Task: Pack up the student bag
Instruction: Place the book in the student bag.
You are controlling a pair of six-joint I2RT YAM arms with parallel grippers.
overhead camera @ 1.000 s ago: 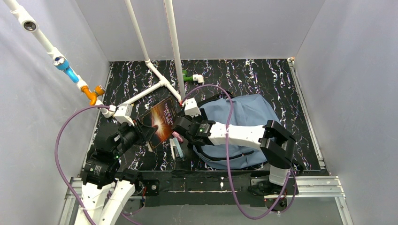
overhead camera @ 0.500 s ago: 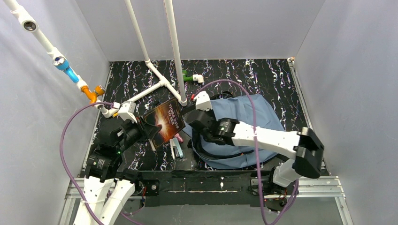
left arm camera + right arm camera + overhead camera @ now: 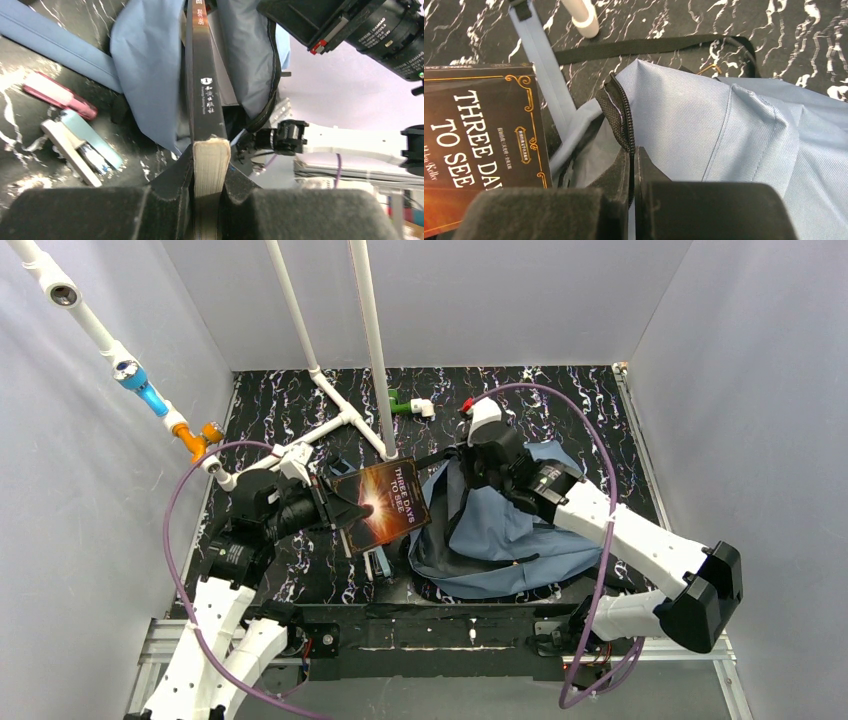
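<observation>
Black marbled table [image 3: 560, 400], right tool [image 3: 633, 155] pinching student bag [image 3: 704, 130] rim

Plain pale grey walls [image 3: 480, 300] enclose a bench [image 3: 560, 400] topped in black with white and violet marbling. White plastic pipes [image 3: 370, 340] rise from its far left part. A metal rail [image 3: 158, 630] edges the near side, under even light.

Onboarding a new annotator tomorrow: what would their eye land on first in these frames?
First the dark book titled Three Days to See, held up at centre-left by the left gripper, which is clamped on one end of it. Right beside it the slate-blue student bag lies mid-table. The right gripper pinches the zipper rim of its mouth, pulling it up, with the opening toward the book.
</observation>
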